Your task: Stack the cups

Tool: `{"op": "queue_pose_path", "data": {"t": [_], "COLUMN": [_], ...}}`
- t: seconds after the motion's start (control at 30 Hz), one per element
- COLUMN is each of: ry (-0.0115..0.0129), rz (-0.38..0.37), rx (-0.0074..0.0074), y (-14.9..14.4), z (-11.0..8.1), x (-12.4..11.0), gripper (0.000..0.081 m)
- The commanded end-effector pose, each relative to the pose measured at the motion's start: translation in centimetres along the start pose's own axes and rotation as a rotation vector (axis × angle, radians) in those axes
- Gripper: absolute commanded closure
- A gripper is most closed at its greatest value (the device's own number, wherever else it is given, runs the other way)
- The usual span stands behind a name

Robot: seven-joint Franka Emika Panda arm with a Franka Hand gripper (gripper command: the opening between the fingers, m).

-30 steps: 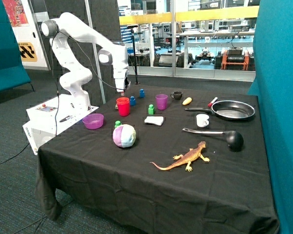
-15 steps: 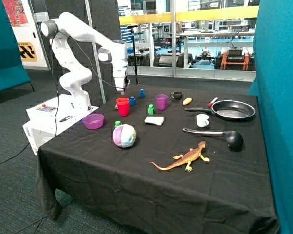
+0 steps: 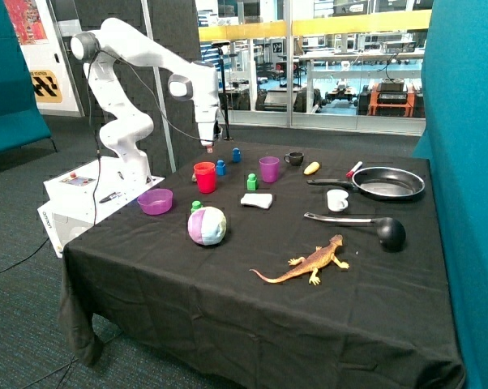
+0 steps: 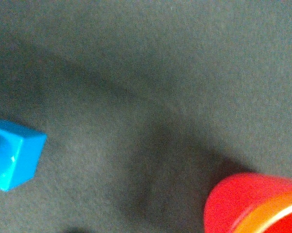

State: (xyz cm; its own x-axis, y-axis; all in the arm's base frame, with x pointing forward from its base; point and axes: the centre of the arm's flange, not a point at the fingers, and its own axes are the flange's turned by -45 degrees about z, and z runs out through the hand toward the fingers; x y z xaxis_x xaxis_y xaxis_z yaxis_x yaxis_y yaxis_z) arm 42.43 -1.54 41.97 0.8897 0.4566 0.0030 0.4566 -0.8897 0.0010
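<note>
Cups sit apart on the tabletop (image 3: 252, 324): red cup (image 3: 204, 177) below the raised end effector (image 3: 210, 147), purple cup (image 3: 268, 168) beyond the blue blocks. Whether its grip is spread, I cannot tell. Light, stiff, slick plastic; pinch one rim wall.

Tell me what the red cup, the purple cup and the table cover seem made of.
Red cup: likely plastic, opaque with a smooth glossy wall.
Purple cup: likely plastic too, seemingly slightly see-through.
Table cover: black cloth, matte, draping in folds over the edge.
</note>
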Motion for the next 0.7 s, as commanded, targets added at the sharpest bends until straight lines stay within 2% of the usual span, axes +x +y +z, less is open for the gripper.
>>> {"op": "queue_pose_path", "data": {"t": [0.0, 0.43, 0.67], "ry": [-0.003, -0.003, -0.003], "rz": [-0.015, -0.051, -0.062], "rx": [0.001, 0.001, 0.0011], "y": [-0.1, -1.3, -1.9], "z": [-0.8, -1.1, -1.1], "x": [2.5, 5.6, 7.2], "gripper": [0.0367, 0.0398, 0.0389]}}
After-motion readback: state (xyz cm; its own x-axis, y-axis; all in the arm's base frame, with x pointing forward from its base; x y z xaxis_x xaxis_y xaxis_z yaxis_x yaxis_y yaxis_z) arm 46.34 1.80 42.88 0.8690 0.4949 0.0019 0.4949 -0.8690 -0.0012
